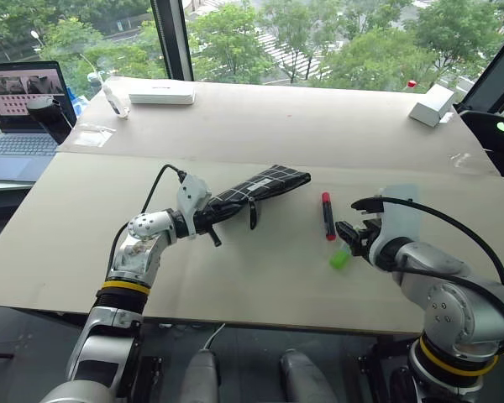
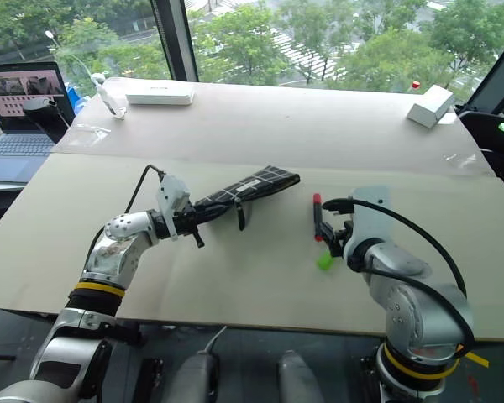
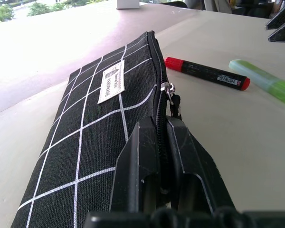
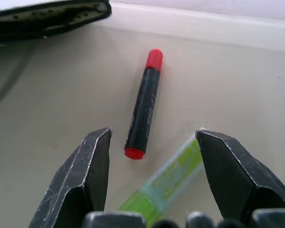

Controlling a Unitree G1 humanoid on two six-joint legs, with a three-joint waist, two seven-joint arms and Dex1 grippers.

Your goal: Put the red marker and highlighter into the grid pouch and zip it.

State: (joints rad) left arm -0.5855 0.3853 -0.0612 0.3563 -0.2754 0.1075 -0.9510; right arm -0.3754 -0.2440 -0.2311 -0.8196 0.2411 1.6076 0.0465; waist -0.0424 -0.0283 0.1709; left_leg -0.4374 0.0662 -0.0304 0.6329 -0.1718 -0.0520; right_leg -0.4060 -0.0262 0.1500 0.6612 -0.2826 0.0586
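While the left gripper (image 3: 164, 156) is clamped on the zipper edge of the grid pouch (image 1: 250, 192), holding it tilted above the table (image 1: 235, 277), the right gripper (image 4: 154, 156) is partly open, empty. Count: one pouch, one red marker (image 4: 143, 104), one highlighter (image 4: 167, 178). Pouch contents cannot be seen. Marker and highlighter lie on the table beside each other, near the right gripper. Pouch is black fabric, white-gridded, flat, with one white label (image 3: 111, 82).
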